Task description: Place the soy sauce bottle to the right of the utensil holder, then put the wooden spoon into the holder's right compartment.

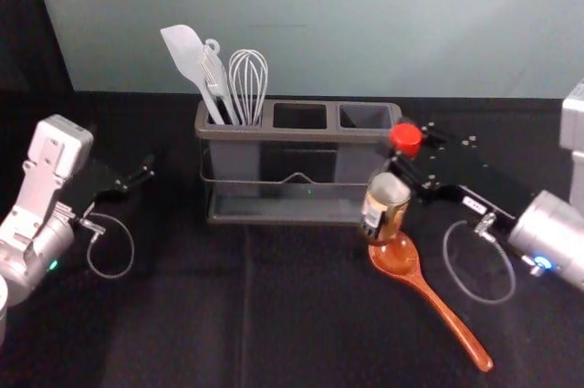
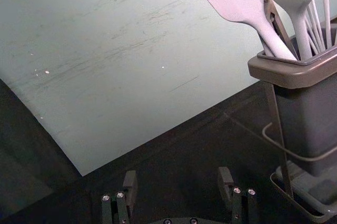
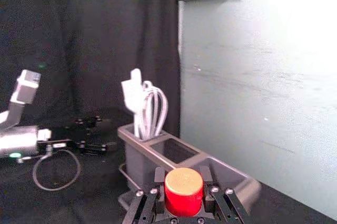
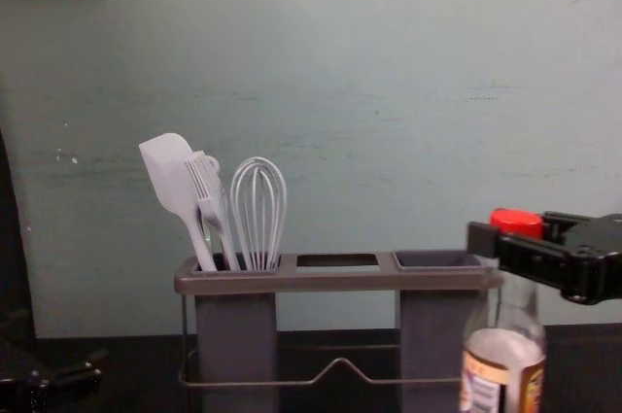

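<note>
Your right gripper (image 4: 507, 233) reached in from the right edge of the chest view, at lower right, with its fingers drawn in to the width of the red cap (image 4: 515, 222), one on each side and gripping it. The bottle (image 4: 501, 355) hung below them, close to upright, in front of the holder's (image 4: 330, 283) right end. Holding it by the top probably left you the body and base free to set down.

In the head view the bottle sat right of center, its lower end overlapping the bowl of the spoon (image 1: 398, 258), whose handle ran toward the lower right. You could not tell whether the two touched. The bottle likely had to go farther right before release, clear of both spoon and holder.

The white utensils (image 1: 219, 78) stood in the holder's left compartment, upper left of center; the right compartment (image 1: 365, 117) was open for the spoon, so that half of the job was yet to do.

Your left gripper (image 2: 178, 177) was parked at the left of the head view, its fingers wide apart with nothing between them.
</note>
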You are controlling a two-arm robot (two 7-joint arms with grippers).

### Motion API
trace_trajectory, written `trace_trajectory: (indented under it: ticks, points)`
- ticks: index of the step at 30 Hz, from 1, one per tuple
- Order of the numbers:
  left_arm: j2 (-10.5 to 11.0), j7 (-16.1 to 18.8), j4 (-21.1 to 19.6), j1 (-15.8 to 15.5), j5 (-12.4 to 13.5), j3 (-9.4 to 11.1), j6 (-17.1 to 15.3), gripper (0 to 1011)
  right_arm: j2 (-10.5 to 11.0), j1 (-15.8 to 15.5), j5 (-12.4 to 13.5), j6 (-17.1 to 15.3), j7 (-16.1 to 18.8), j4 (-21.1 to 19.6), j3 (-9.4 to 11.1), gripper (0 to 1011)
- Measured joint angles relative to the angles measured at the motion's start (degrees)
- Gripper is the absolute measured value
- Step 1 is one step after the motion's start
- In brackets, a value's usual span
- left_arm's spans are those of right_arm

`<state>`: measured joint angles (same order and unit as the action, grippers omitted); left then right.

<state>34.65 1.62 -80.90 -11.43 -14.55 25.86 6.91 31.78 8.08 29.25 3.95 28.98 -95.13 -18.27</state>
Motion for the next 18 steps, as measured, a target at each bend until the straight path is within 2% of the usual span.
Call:
trace_trajectory:
  ticks: [11,18]
  points:
    - [0.0,0.0,0.0,0.0,0.0,0.0,0.0,1005,0.3,-0.3,-0.8,-0.1,-2.4,1.9,2.7,390]
    - [0.0,0.0,0.0,0.0,0.0,0.0,0.0,1005,-0.8,-0.1,-2.1,0.5,-3.9,3.9,4.0,390]
